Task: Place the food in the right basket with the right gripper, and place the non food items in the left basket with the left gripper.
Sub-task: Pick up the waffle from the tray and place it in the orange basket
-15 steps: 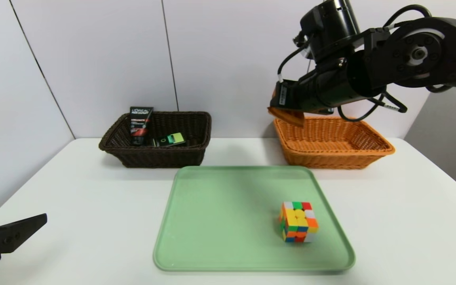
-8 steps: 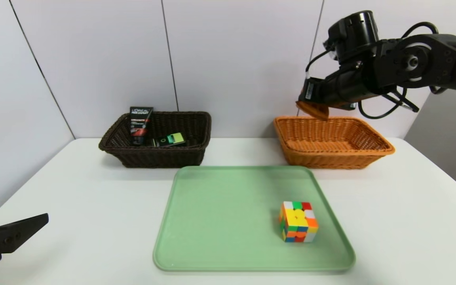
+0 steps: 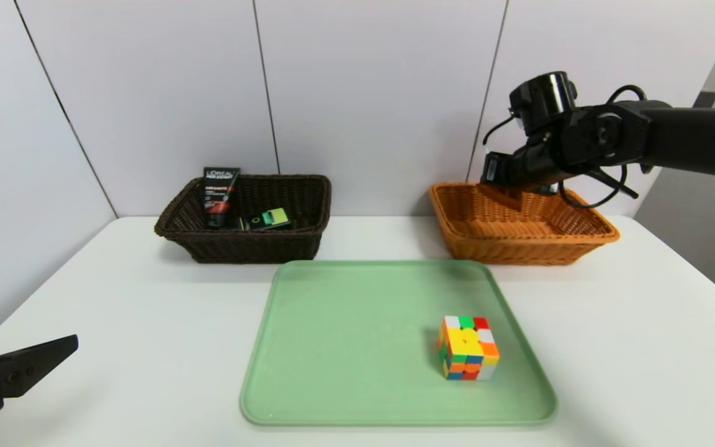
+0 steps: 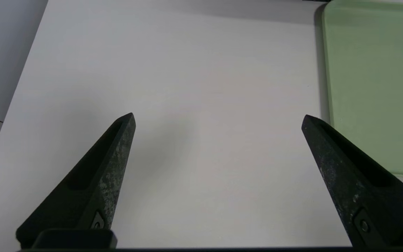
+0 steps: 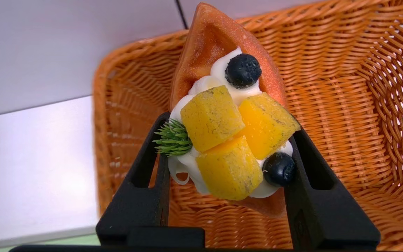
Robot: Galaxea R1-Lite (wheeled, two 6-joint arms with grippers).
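Note:
My right gripper is shut on the food, a waffle wedge with cream, yellow fruit and dark berries. It holds the wedge low over the back left part of the orange-tan right basket, tip downward. The dark brown left basket holds the black L'Oreal tube, leaning upright, and the black bottle with a green label. The puzzle cube sits on the green tray. My left gripper is open and empty over the table's near left corner.
The tray lies in the middle of the white table, in front of both baskets. A white panelled wall stands right behind the baskets. The tray's left edge runs beside my left gripper.
My right arm has carried the waffle wedge rightward and down, from above the orange basket's left rim to just over its back left part. The left arm and the cube have not moved.

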